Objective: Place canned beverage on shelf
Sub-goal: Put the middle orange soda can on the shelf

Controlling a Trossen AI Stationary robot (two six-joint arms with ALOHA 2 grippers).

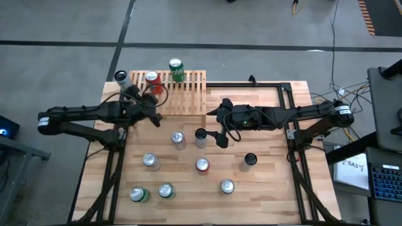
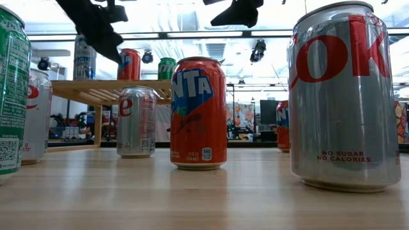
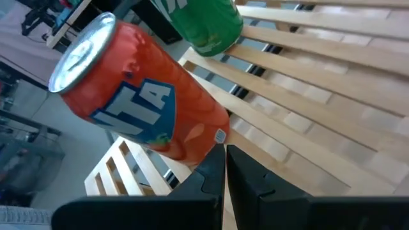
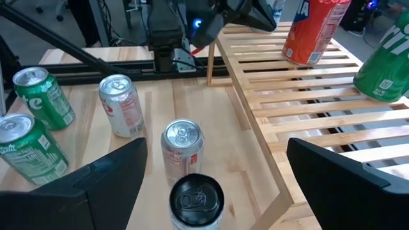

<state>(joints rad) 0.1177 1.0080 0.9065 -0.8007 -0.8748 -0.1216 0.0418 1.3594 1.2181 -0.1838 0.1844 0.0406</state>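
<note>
The light-wood slatted shelf [image 1: 188,94] stands at the table's far side. On it stand, upright, a white can [image 1: 121,78], an orange Fanta can [image 1: 152,80] and a green can [image 1: 176,69]. My left gripper [image 3: 225,160] is shut, over the shelf's left part, right beside the base of the orange can [image 3: 147,108]. My right gripper [image 4: 217,147] is open over the table's middle, just right of the shelf's near right corner. Its fingers are high above the table, with no can between them. My left gripper's shut fingertips [image 3: 214,163] stand against the lower wall of the orange can [image 3: 208,137], coming level over the slats. I cannot tell whether they touch it. The can stands upright on the slats.
Several cans stand on the table in front of the shelf: a silver one [image 1: 178,139], a red-topped one [image 1: 202,164], a black one [image 1: 249,161], silver ones [image 1: 149,161] [image 1: 227,186] and green ones [image 1: 139,194] [image 1: 165,190]. The shelf's right end [image 4: 307,96] is bare slats.
</note>
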